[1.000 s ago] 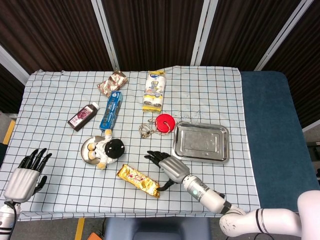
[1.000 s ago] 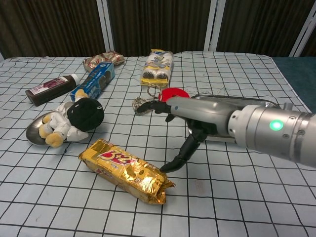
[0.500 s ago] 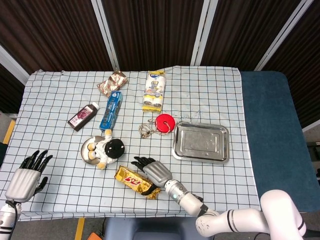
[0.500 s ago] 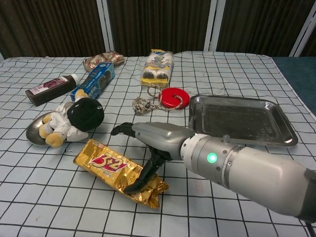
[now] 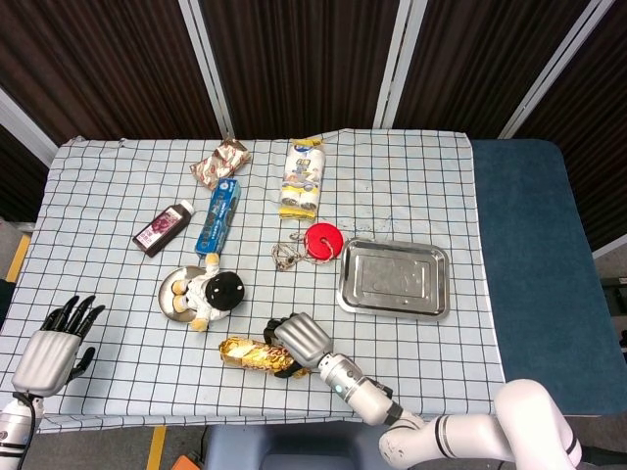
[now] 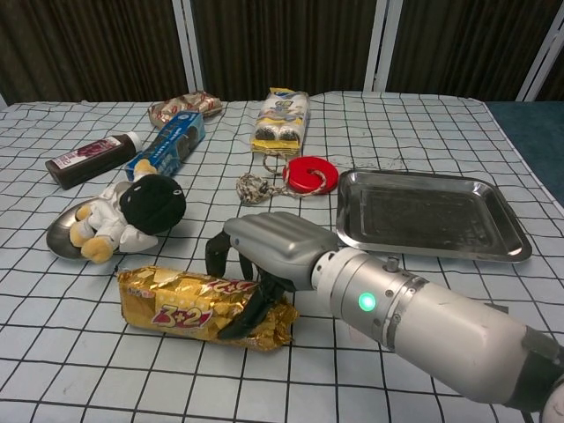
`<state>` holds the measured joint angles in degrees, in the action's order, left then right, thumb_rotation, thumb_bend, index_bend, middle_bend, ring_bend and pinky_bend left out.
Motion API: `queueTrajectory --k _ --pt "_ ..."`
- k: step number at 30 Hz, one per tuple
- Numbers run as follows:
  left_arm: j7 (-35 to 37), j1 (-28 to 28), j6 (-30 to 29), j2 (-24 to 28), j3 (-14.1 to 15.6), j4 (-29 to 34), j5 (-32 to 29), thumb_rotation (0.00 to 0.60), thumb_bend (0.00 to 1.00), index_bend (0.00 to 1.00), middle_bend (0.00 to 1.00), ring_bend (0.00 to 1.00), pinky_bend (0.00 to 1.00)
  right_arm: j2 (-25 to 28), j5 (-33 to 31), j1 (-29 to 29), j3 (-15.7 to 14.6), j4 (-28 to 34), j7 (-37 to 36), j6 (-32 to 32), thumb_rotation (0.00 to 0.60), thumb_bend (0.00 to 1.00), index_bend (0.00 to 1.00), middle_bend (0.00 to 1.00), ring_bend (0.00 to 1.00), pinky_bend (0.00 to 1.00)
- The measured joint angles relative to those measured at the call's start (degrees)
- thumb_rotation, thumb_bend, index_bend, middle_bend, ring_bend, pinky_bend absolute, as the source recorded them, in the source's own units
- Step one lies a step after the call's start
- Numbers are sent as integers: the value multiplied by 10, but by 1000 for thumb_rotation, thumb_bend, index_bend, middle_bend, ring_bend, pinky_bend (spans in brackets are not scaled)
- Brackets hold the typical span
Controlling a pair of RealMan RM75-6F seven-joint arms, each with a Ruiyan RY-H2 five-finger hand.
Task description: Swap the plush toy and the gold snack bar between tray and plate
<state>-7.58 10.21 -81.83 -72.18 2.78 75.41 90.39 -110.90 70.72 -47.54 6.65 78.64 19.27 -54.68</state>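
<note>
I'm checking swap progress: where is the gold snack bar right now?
The gold snack bar lies on the checkered cloth at the table's near edge, in front of the plush toy on its plate, with the right hand closing over its right end.

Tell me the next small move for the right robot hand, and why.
Probably close the fingers and lift. The right robot hand is draped over the gold snack bar, fingers curled around its right end, but the bar lies flat on the table. The plush toy sits on the plate; the tray is bare.
</note>
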Motion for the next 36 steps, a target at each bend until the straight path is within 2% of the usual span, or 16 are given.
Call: queueTrajectory --k 4,10,19,22,30,32,36 --pt "2 0 0 1 -1 1 2 600 442 132 69 20 199 -5 30 10 -5 -16 -5 -27 600 229 795 596 733 725" --pt "6 -1 0 1 -2 1 4 600 442 132 69 20 199 -6 47 23 -4 -29 -7 -49 600 360 872 658 790 768" --pt "9 -1 1 1 -1 2 8 600 444 133 69 20 199 27 78 41 5 -18 20 -103 600 389 895 676 806 783" --pt "4 0 -2 1 0 5 16 600 443 133 70 20 199 63 79 51 13 5 27 -120 600 388 895 676 807 783" --pt "2 -2 -8 2 -1 12 20 600 444 133 70 20 199 259 66 102 30 97 20 -151 600 389 895 677 807 784" --pt "1 -2 -7 1 0 13 22 600 444 132 71 20 199 292 57 116 32 102 1 -151 600 389 895 677 807 784" --pt "-2 -2 -3 -1 2 13 24 600 442 133 71 21 200 314 45 132 30 80 -43 -141 600 389 895 677 805 783"
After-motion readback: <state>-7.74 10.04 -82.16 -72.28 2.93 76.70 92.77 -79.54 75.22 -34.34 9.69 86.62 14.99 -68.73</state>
